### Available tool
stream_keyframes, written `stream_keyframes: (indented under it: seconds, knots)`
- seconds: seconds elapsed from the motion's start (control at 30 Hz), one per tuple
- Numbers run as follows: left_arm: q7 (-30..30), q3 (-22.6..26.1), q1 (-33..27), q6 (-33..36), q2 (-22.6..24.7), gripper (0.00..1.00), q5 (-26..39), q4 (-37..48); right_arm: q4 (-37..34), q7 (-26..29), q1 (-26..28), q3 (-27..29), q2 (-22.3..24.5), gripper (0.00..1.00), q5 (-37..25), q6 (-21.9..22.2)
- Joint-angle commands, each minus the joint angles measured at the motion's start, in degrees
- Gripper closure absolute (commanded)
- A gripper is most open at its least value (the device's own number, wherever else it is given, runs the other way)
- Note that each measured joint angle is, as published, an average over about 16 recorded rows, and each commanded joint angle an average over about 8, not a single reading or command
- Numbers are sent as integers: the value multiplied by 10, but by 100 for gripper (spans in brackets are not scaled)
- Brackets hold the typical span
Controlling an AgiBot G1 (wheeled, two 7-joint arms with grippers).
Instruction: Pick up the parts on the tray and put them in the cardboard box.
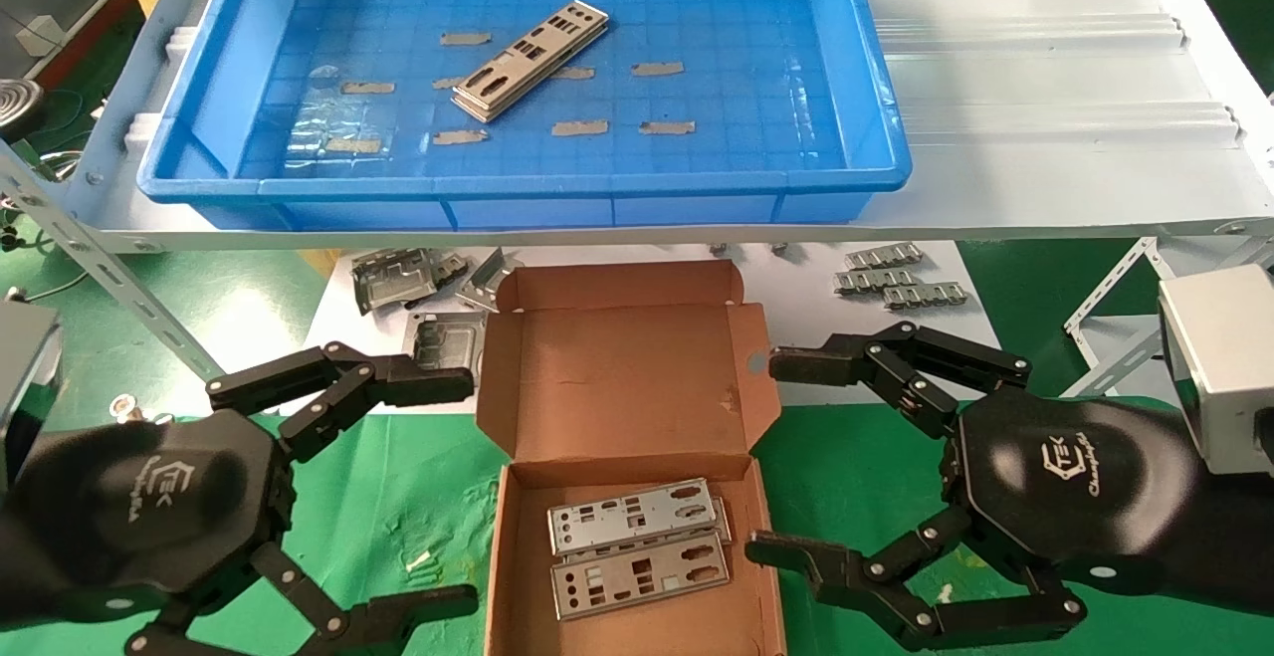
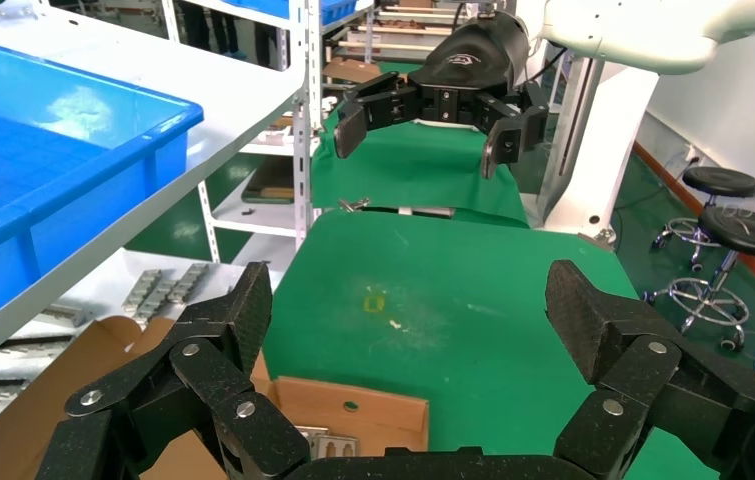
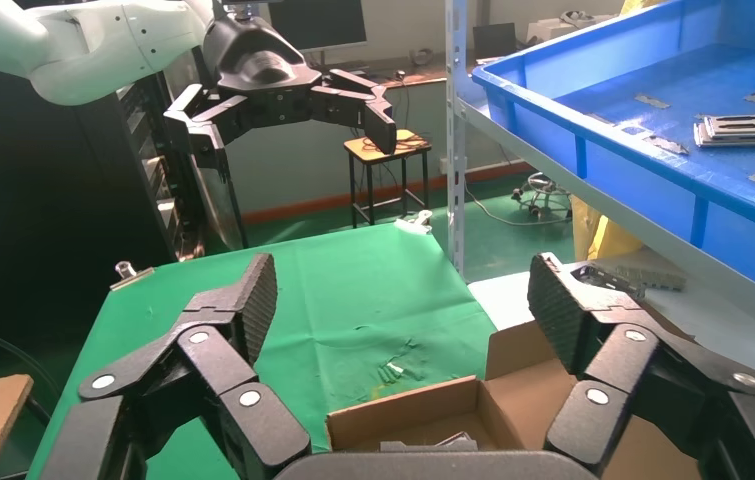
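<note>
A small stack of silver parts (image 1: 530,61) lies slanted on the gridded floor of the blue tray (image 1: 876,118) on the upper shelf; the same stack (image 3: 748,127) shows in the right wrist view. The cardboard box (image 1: 617,367) stands open on the green mat below, with at least three silver plates (image 1: 637,546) flat inside. My left gripper (image 1: 463,492) hangs open just left of the box, holding nothing. My right gripper (image 1: 761,457) hangs open just right of the box, also holding nothing. Each gripper also appears far off in the other's wrist view: the right gripper (image 2: 423,125), the left gripper (image 3: 288,125).
Grey square metal frames (image 1: 398,278) and small ridged strips (image 1: 896,283) lie on the white lower shelf behind the box. Tan tape scraps (image 1: 577,126) dot the tray floor. Metal shelf braces (image 1: 129,308) slant down at both sides. Green mat (image 1: 398,497) surrounds the box.
</note>
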Motion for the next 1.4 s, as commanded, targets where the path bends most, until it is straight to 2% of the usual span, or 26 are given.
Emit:
stream_keyframes:
  seconds: [0.03, 1.4]
  knots:
    - [0, 0, 0, 0, 0, 0, 0, 0, 0, 0, 0, 0, 0, 100, 0, 0]
    - [1, 0, -1, -1, 1, 0, 0, 0, 0, 0, 0, 0, 0, 100, 0, 0]
